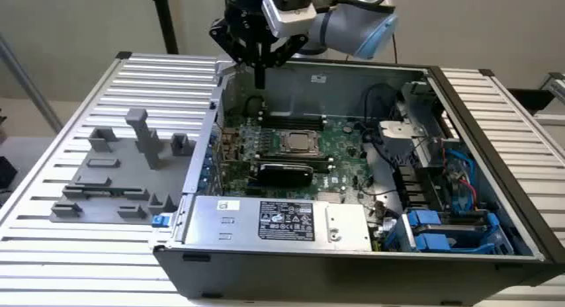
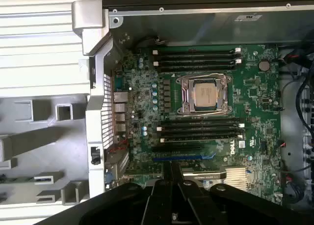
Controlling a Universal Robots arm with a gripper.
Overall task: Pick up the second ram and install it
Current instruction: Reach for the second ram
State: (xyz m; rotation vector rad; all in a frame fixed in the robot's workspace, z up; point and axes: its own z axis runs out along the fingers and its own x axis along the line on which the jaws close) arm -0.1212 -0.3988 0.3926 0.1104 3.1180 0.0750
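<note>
Seemingly, the tool (image 1: 259, 61) was shut on nothing above the open case's (image 1: 335, 280) far corner. The second ram needed picking up from the grey fixture, then squaring parallel to the memory slots (image 2: 198, 129) and an even, vertical press.

One arm (image 1: 353, 16) with one gripper (image 1: 259, 79) was counted. One case (image 1: 353, 274), one motherboard (image 2: 255, 87) and one CPU (image 2: 206, 95) were seen. Two banks of memory slots (image 2: 196, 58) were counted; the slots within each could not be numbered. One power supply (image 1: 274, 221), two blue caddies (image 1: 437, 241) and one grey fixture (image 1: 106, 188) were noted.
</note>
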